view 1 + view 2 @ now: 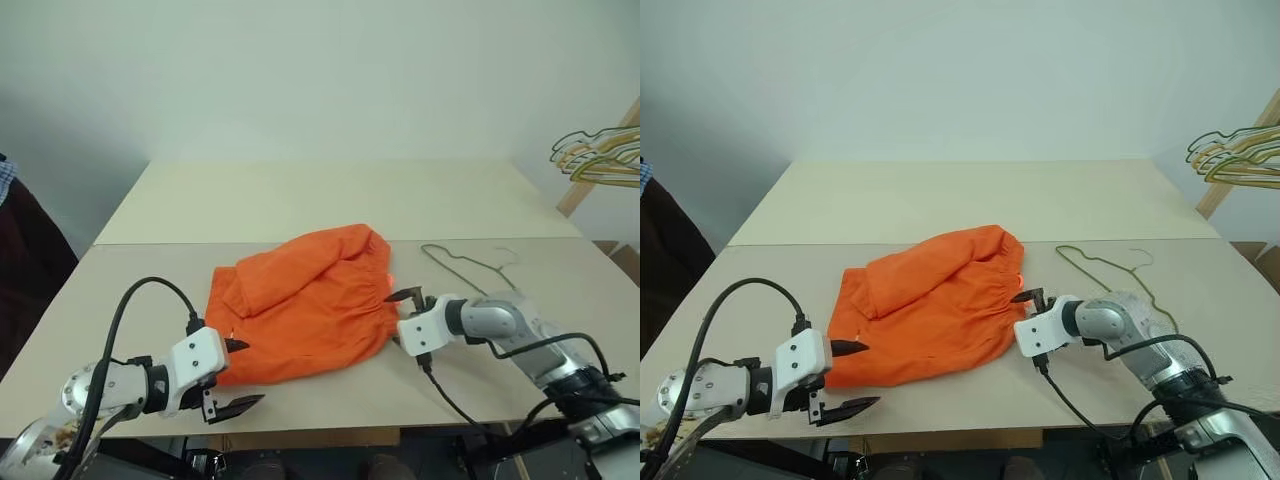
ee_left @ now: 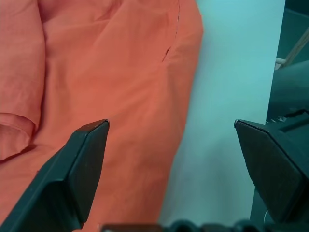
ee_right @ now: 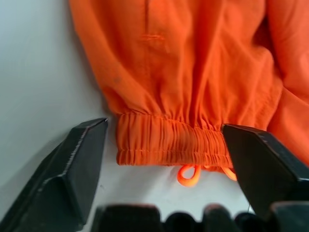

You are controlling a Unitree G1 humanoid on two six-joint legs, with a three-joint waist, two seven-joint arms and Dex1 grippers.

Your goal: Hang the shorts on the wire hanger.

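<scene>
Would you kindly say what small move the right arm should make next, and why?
Probably ease the right gripper forward and close on the waistband: its jaws stand open either side of the gathered elastic of the shorts, not yet gripping.

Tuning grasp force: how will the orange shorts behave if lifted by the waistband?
Likely floppy: the shorts lie crumpled with folds on the table, so the legs should sag and drape. Probably light, being thin cloth. The gathered elastic waistband, between the open right gripper fingers, looks bunched and should offer decent purchase.
</scene>
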